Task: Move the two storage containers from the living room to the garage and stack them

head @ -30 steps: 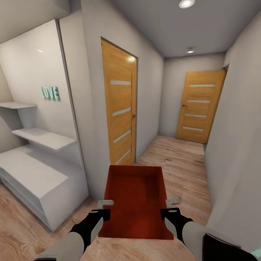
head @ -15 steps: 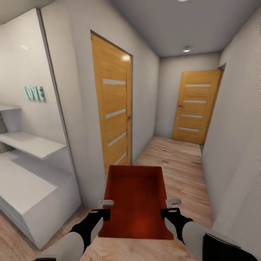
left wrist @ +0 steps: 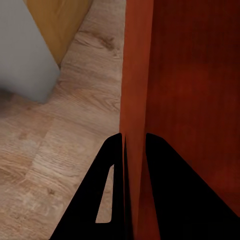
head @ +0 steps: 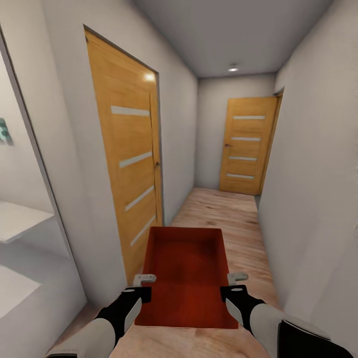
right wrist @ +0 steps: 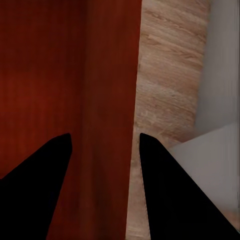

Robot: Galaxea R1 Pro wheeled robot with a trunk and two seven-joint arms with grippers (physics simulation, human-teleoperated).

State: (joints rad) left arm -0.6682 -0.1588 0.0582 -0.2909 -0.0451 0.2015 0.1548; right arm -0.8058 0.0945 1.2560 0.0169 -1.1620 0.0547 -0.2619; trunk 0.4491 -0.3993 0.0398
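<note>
The robot faces down a narrow hallway with one storage container (head: 186, 271) carried between its arms, open top up. The left end effector (head: 145, 281) is clamped on the container's left wall, fingers (left wrist: 112, 185) straddling the rim in the left wrist view; the right end effector (head: 237, 277) straddles the right wall, though its fingers (right wrist: 45, 175) sit wider around it, so that grip looks looser. A wooden door (head: 127, 164) lies just outside the left end effector, a grey wall (head: 308, 199) just outside the right one, and a second door (head: 247, 144) stands well ahead. The risk is a corner of the container or an elbow clipping the door frame or wall, twisting the container out of the looser right hold.
</note>
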